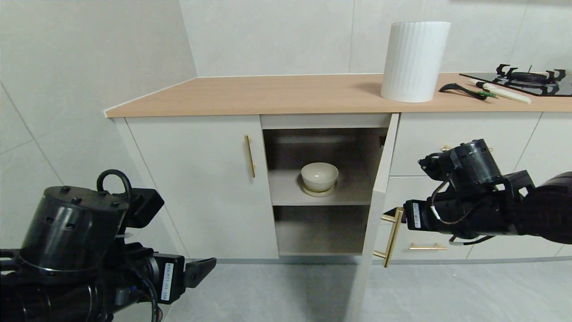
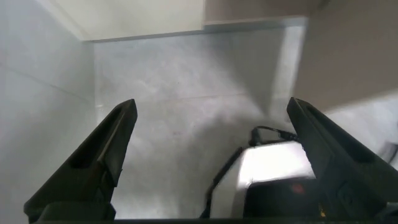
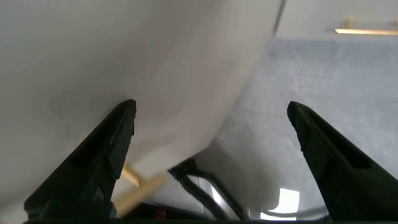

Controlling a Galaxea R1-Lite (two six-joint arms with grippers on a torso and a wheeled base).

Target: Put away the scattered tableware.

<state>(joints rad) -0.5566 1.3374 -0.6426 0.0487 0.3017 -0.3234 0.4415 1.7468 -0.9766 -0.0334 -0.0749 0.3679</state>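
Note:
A cream bowl sits on a small plate on the middle shelf of the open cabinet. The cabinet door stands swung out, edge-on to me, with a gold handle. My right gripper is at the top of that handle, open; in the right wrist view the handle lies beside one finger, not clamped. My left gripper hangs low at the left, open over the floor, holding nothing. A black utensil and a white-handled one lie on the countertop.
A tall white ribbed container stands on the wooden countertop. A gas hob is at the far right. The left cabinet door is closed. Drawers with gold handles are behind the right arm. Grey floor lies in front.

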